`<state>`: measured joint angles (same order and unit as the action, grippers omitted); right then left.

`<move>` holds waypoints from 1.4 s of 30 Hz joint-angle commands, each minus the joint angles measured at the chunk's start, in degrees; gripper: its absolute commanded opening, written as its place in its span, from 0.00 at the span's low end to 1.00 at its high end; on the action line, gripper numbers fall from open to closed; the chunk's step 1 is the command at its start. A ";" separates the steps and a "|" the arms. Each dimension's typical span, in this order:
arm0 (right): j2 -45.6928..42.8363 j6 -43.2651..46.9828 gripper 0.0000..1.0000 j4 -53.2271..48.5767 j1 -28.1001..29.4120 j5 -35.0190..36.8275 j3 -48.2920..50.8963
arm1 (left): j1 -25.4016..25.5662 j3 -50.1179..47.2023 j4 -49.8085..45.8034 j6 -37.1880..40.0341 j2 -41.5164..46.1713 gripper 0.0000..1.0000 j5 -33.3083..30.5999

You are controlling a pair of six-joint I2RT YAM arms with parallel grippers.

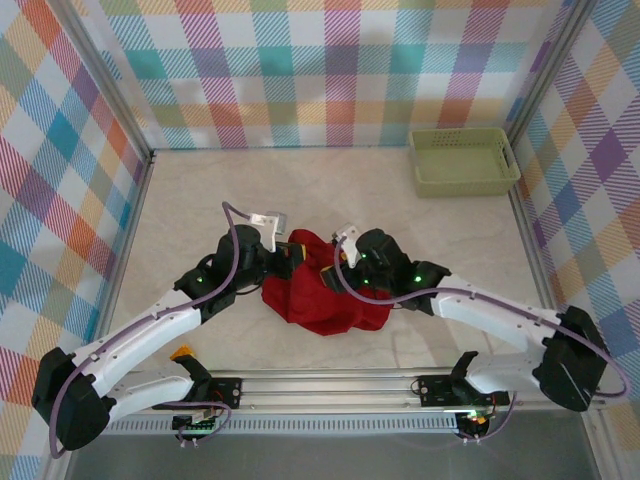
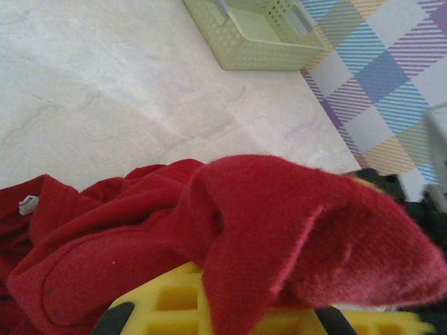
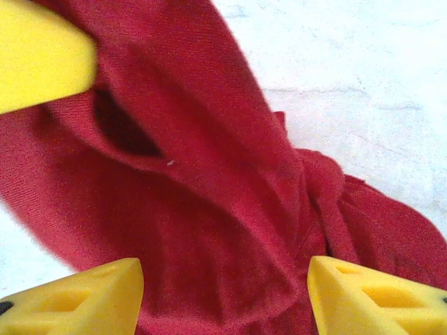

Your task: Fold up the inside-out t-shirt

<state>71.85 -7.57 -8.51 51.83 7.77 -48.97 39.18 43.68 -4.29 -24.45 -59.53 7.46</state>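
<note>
The inside-out t-shirt (image 1: 318,295) is a crumpled deep-red heap on the table between the two arms. My left gripper (image 1: 285,258) meets the heap's left side; in the left wrist view this gripper (image 2: 225,310) is shut on a fold of the t-shirt (image 2: 279,223), which drapes over its yellow fingers (image 2: 164,300). My right gripper (image 1: 338,268) hangs over the heap's upper right part. Its yellow fingers (image 3: 84,300) stand wide apart, so the right gripper (image 3: 223,300) is open, with the red cloth (image 3: 209,209) lying slack below and between them. A white tag (image 2: 28,204) shows on the cloth.
A pale green plastic basket (image 1: 465,162) stands at the table's back right corner, its wall (image 2: 255,52) also seen from the left wrist. Plaid walls close in three sides. A metal rail (image 1: 330,385) runs along the near edge. A yellow finger (image 3: 38,59) of the other gripper sits at upper left.
</note>
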 commanded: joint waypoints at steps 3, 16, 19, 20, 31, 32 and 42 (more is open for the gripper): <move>4.63 2.00 0.67 9.28 1.08 7.56 -2.94 | -0.42 2.54 2.16 -0.99 1.16 0.00 2.94; 8.26 0.77 0.69 8.59 1.58 19.71 -5.82 | -0.42 3.17 -0.45 -1.70 0.62 0.02 -1.23; 6.20 -0.07 0.60 5.43 1.52 19.60 -5.59 | -0.42 3.91 -2.20 -1.57 -0.19 0.02 -3.34; 5.67 -0.22 0.58 4.56 1.52 19.49 -5.37 | -0.42 3.99 -2.44 -1.52 -0.41 0.02 -3.69; 0.97 -3.63 0.07 3.80 -1.10 4.04 -1.29 | -0.42 4.62 -2.22 -0.87 -1.78 0.06 -1.82; 0.38 -4.58 0.04 4.70 -2.44 0.51 -0.76 | -0.42 4.72 -2.57 -0.63 -1.75 0.06 -2.11; -4.31 -12.83 0.00 14.99 -12.87 -27.75 4.29 | -0.86 8.35 -15.30 1.93 -7.07 0.15 -13.65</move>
<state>68.18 -17.08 1.43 39.57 -10.00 -45.30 38.94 50.26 -14.79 -24.34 -65.17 -2.48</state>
